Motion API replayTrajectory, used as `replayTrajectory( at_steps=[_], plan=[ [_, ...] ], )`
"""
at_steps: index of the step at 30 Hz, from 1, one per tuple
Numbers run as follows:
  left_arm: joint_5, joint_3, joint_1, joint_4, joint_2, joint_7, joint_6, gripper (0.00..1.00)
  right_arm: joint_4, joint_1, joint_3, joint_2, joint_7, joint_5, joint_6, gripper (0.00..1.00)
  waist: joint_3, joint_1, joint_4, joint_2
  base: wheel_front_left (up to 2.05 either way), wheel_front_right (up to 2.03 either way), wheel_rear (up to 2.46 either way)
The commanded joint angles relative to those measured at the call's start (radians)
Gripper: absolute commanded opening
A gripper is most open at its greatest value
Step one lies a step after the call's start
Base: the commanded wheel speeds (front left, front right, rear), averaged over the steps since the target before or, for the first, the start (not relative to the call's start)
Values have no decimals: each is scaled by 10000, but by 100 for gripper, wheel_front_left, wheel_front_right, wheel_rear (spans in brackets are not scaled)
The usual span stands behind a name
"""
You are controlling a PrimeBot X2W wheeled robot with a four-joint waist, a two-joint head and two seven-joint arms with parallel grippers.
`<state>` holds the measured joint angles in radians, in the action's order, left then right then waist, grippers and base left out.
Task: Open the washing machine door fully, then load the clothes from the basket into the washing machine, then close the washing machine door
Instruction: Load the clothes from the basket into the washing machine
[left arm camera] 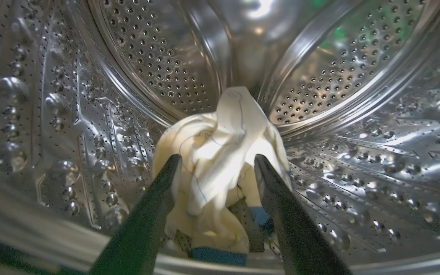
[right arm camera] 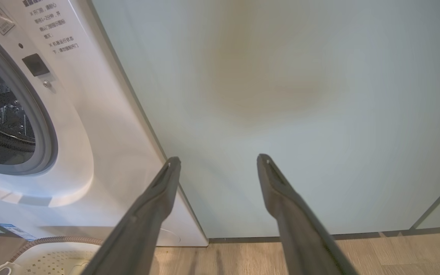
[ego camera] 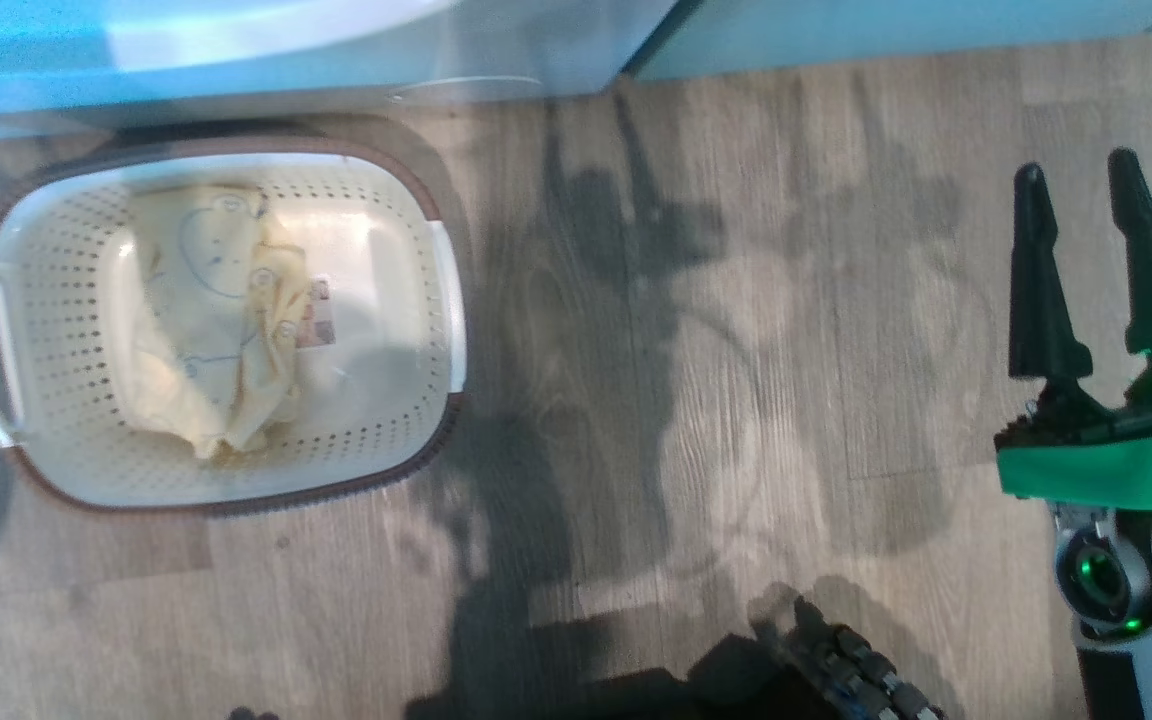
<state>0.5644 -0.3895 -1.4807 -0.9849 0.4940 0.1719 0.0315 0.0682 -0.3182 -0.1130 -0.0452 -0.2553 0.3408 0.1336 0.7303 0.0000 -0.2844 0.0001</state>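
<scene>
The left gripper (left arm camera: 218,157), long dark fingers spread and pinching nothing, reaches deep into the shiny perforated steel drum (left arm camera: 147,49), likely so the pale yellow soft garment (left arm camera: 224,126) between its tips lands well inside. The right gripper (ego camera: 1077,163), also spread and empty, waits aside. More pale yellow clothes (ego camera: 206,320) lie in the cream-white perforated plastic basket (ego camera: 46,300)

We see a pale green cabinet panel (right arm camera: 300,95) straight beyond our right gripper (right arm camera: 219,158), grey wood-look floor (right arm camera: 395,256) lower down past it, a dark plinth strip (right arm camera: 357,234) joining both
</scene>
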Motion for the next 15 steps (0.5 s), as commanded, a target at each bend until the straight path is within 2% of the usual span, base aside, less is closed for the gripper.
replayTrajectory(
  at_steps=[1,4,8,9,15],
  plan=[
    [128,179,508,560,285,293,151,100,257,443,-13,-51,-65,-155,-29,100,-298,0,297,-1,0,0,0],
    [240,251,1051,979,208,482,203,100,280,500,63,-51,-65,-243,-29,100,-419,0,426,-1,0,0,0],
    [360,391,2341,2298,112,743,457,100,331,581,198,-51,-65,-492,-29,100,-608,0,676,-1,0,0,0],
    [325,464,3107,3203,115,817,709,100,340,633,268,-51,-65,-614,-29,100,-715,0,793,-1,0,0,0],
    [-73,675,5702,6455,169,888,1769,100,356,762,440,-51,-65,-1108,-29,100,-1131,0,1147,-1,0,0,0]
  ],
)
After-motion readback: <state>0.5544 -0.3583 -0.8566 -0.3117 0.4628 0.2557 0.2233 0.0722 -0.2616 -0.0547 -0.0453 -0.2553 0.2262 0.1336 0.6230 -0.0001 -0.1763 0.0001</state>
